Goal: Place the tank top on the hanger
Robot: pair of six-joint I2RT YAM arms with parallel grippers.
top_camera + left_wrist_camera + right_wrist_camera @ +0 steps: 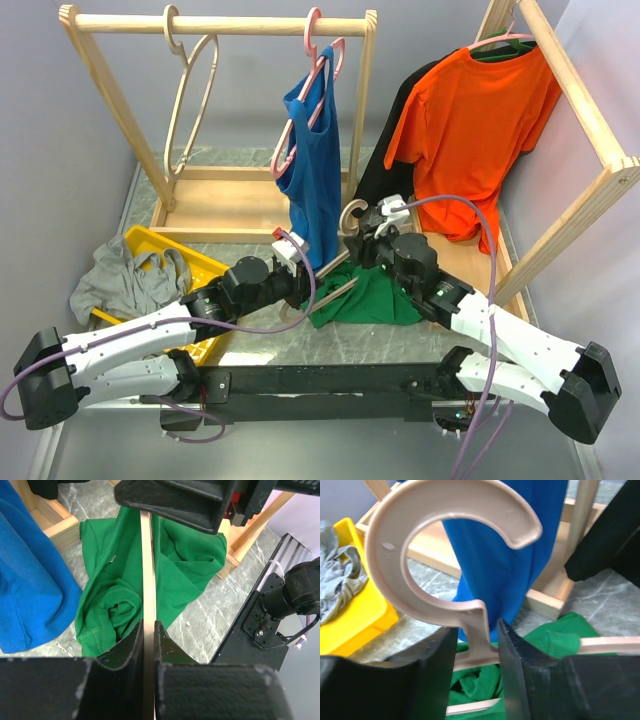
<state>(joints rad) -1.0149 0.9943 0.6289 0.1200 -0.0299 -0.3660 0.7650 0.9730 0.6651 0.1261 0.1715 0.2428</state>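
Note:
The green tank top (368, 300) lies crumpled on the table between the arms, and also shows in the left wrist view (185, 565) and right wrist view (555, 640). The beige hanger (351, 213) is held above it, hook up. My left gripper (298, 268) is shut on the hanger's thin bar (146, 570), with the jaws (148, 630) pressed on both sides. My right gripper (363, 233) is closing round the neck below the rounded hook (387, 560). Its jaws (477, 645) are on either side of the neck's base. The green tank top is partly on the hanger.
A blue tank top (312, 170) hangs on a pink hanger (318, 60) from the wooden rack (250, 22), just behind the grippers. Another beige hanger (190, 90) hangs further left. An orange T-shirt (475, 130) hangs at right. A yellow bin (200, 265) holds a grey garment (125, 280).

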